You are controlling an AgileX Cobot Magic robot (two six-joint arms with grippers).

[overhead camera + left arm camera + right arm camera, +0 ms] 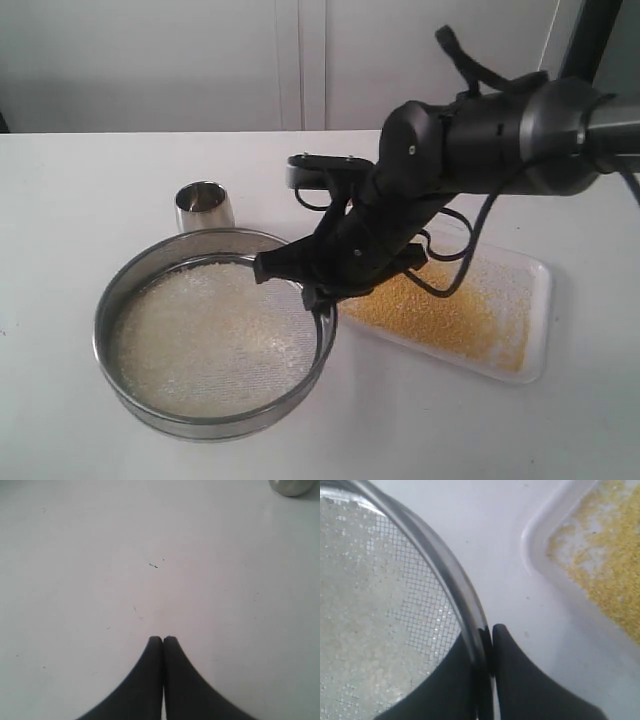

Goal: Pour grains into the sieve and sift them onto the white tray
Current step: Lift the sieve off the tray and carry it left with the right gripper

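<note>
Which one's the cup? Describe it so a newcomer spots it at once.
On the white table, find the wide round sieve at the left of the exterior view. The cup stands just beyond its far rim. It is small, shiny steel and solid-walled, far narrower than the mesh-bottomed sieve and nothing like the flat white tray to the right.

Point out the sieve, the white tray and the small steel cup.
sieve (200,424): exterior view, front wall of its steel rim.
white tray (540,320): exterior view, bare end farthest from the sieve.
steel cup (205,214): exterior view, its side wall.
</note>
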